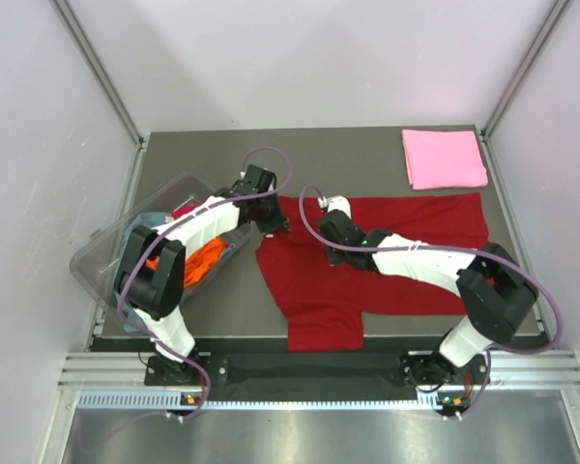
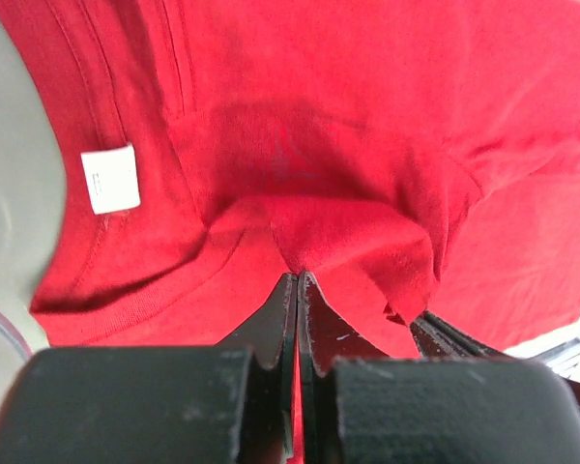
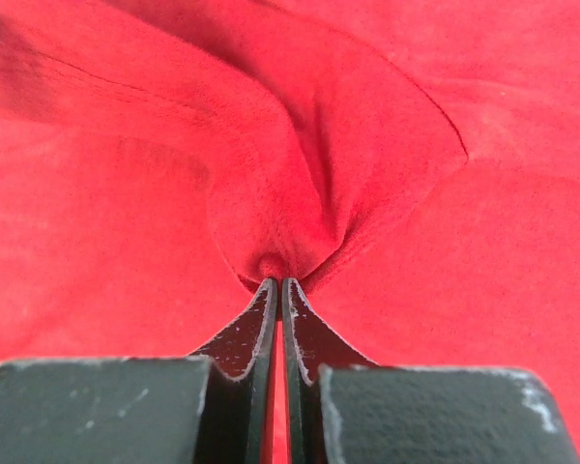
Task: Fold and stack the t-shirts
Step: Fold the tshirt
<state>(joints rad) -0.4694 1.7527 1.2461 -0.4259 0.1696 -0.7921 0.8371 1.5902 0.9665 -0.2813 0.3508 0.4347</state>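
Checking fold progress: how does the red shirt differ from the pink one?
The red shirt lies spread and rumpled mid-table; the pink shirt is folded into a neat rectangle at the far right corner. The left gripper and right gripper both pinch the red shirt; nothing touches the pink shirt. The red shirt covers far more surface than the pink shirt. Both rest on the table.

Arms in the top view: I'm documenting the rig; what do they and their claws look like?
Left arm and right arm have white shells, black joints and a looping mauve cable each. Left claw and right claw are black, their scuffed fingers tapering to thin tips.
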